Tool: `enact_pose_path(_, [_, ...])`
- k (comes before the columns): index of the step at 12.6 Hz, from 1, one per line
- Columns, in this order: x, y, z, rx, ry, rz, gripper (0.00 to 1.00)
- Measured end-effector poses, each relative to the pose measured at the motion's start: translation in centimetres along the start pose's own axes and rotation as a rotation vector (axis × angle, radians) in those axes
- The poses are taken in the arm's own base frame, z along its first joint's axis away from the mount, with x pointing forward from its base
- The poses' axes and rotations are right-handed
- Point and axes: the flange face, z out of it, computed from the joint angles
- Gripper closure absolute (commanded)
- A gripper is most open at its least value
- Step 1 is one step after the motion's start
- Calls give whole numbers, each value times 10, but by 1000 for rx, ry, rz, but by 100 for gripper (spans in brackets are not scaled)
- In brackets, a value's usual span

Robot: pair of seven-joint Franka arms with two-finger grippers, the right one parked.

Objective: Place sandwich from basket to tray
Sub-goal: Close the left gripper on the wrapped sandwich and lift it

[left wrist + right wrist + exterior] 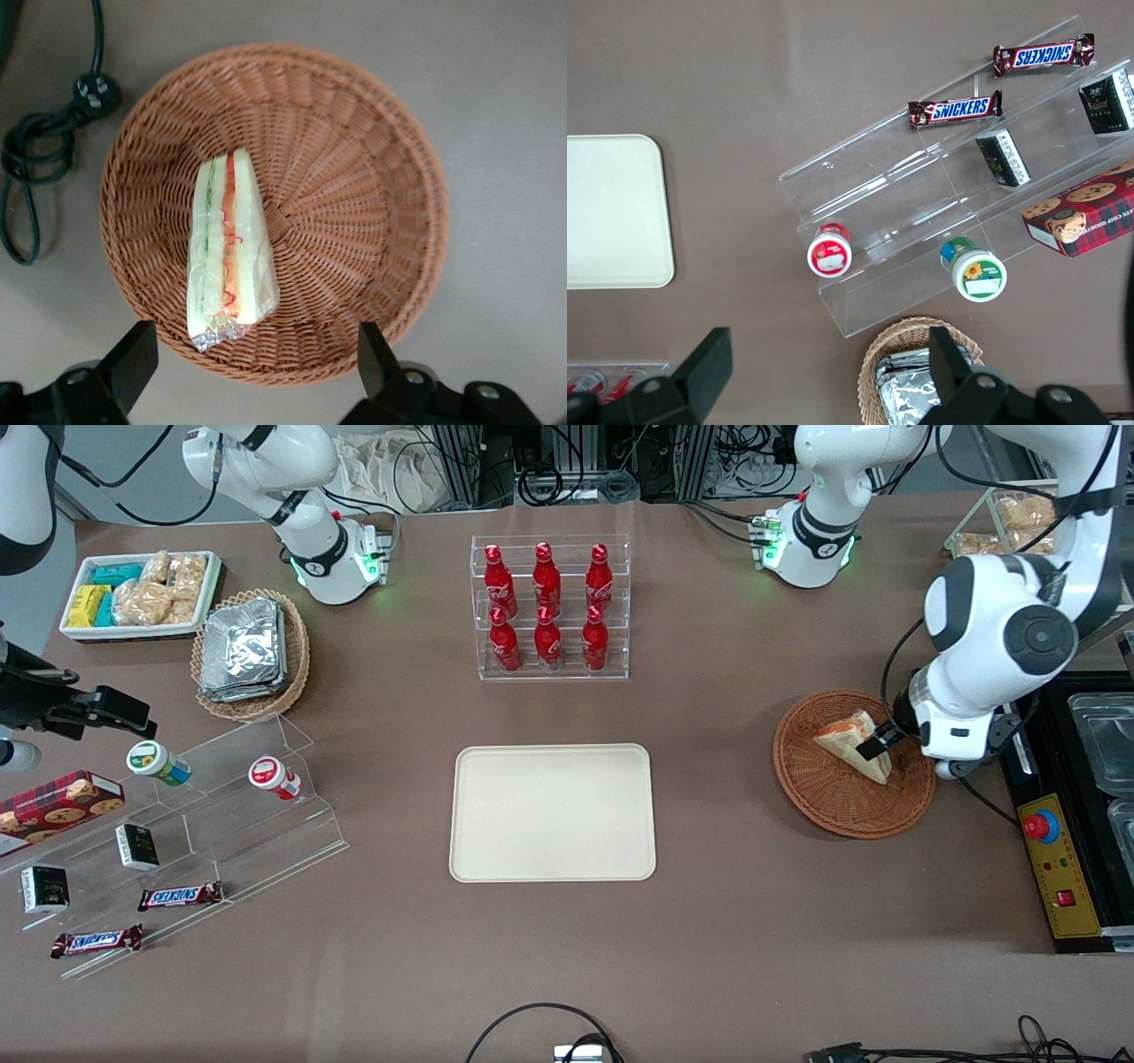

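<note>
The sandwich (852,746) is a wrapped white-bread wedge with red-orange and green layers, lying in the reddish-brown wicker basket (815,797) toward the working arm's end of the table. In the left wrist view the sandwich (229,252) lies in the basket (354,204). My left gripper (879,744) hovers over the basket's edge beside the sandwich, fingers (133,359) open and wide apart, holding nothing; it also shows in the left wrist view (252,359). The cream tray (552,812) lies flat at mid table with nothing on it.
An acrylic rack of red bottles (549,607) stands farther from the camera than the tray. A tan basket of foil packets (251,651), a white snack bin (140,593) and an acrylic snack shelf (177,841) lie toward the parked arm's end. A black control box (1059,850) sits beside the basket.
</note>
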Motion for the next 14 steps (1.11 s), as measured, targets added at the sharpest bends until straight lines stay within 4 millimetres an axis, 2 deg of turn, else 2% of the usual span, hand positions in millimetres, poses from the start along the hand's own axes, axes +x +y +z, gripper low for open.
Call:
enact_pose_path(5, [-13, -15, 63, -8, -6, -17, 0])
enact_pose_path(7, [-9, -27, 84, -13, -14, -48, 0])
enact_pose_path(9, [0, -36, 100, -19, -23, -75, 0])
enact_pose_path(12, [1, -34, 116, -22, -34, -86, 0])
enact_pose_path(13, [1, -33, 120, -24, -35, -93, 28])
enact_pose_path(14, [0, -31, 122, -26, -35, -102, 78])
